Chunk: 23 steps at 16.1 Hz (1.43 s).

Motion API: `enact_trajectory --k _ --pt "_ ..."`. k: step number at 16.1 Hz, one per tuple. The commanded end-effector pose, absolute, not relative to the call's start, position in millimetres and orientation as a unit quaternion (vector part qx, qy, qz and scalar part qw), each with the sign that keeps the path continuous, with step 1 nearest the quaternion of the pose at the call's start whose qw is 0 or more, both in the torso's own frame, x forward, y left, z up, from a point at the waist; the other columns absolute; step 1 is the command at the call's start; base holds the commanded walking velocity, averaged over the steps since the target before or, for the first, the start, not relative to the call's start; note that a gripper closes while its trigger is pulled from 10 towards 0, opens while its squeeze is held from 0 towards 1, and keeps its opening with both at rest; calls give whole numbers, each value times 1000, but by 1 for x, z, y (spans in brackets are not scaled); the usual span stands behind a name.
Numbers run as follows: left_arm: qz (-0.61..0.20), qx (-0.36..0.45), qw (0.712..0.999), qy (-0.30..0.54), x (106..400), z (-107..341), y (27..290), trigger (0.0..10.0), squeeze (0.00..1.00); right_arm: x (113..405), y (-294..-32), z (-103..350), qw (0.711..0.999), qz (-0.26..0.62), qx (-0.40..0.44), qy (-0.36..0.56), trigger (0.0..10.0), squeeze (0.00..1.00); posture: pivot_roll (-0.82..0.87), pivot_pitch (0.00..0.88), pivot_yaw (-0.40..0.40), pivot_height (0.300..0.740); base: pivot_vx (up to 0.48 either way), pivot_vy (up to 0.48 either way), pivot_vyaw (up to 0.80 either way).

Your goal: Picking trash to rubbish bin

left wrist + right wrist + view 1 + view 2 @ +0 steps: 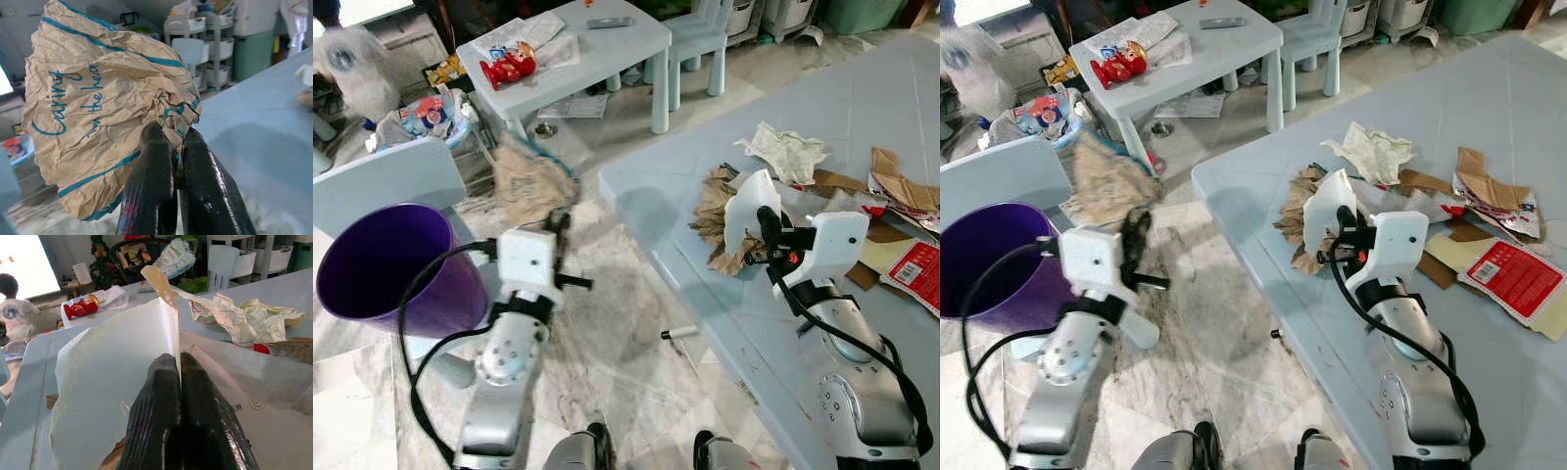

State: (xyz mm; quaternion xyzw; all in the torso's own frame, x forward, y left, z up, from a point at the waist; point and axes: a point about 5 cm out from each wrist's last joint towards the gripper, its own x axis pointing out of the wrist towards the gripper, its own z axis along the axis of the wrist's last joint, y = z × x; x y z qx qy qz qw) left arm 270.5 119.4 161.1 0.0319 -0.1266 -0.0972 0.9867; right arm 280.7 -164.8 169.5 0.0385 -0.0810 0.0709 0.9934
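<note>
Marble floor (607, 323), pale blue table (862, 117), left gripper (177, 147) pinching brown paper bag (98, 98), right gripper (172, 369) clamping white paper (107, 396).

Left gripper (558, 230) is raised over the floor at 9 o'clock of centre, fingers closed on a crumpled brown paper bag (530, 181) with teal print. Purple bin (386, 264) stands further out at 9 o'clock, just beside the left arm. Right gripper (766, 223) is over the near edge of the light blue table (862, 108) at 3 o'clock, pinching a white paper sheet (749, 208) that stands upright. Crumpled brown paper (713, 211) lies directly behind the sheet. A crumpled printed wrapper (788, 152) lies at 2 o'clock, torn cardboard (901, 186) and a red packet (915, 269) beyond it. A small white table (607, 49) bearing a red toy (509, 67) stands at 11 o'clock.
</note>
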Motion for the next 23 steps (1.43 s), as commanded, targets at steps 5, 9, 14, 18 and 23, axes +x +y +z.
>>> enact_trajectory --k 5,9,14,18,23 --pt "-108 35 987 -113 271 163 119 0 0 264 -186 186 993 41 9 -111 0 0 -12 178 80 740 0 0 0" --pt "-105 30 986 -122 274 168 113 0 0 257 -204 227 985 22 -19 -168 0 0 -59 170 76 740 0 0 0" --pt "-102 24 986 -128 275 170 110 0 0 257 -189 227 985 63 -14 -159 0 0 -59 160 65 740 0 0 729" --pt "-97 19 987 -129 278 173 110 0 0 259 -178 225 985 82 0 -150 0 0 -59 171 61 740 0 0 800" --pt "-96 11 987 -129 284 176 108 0 0 260 -168 224 983 106 2 -148 0 0 -67 180 60 740 0 0 800"
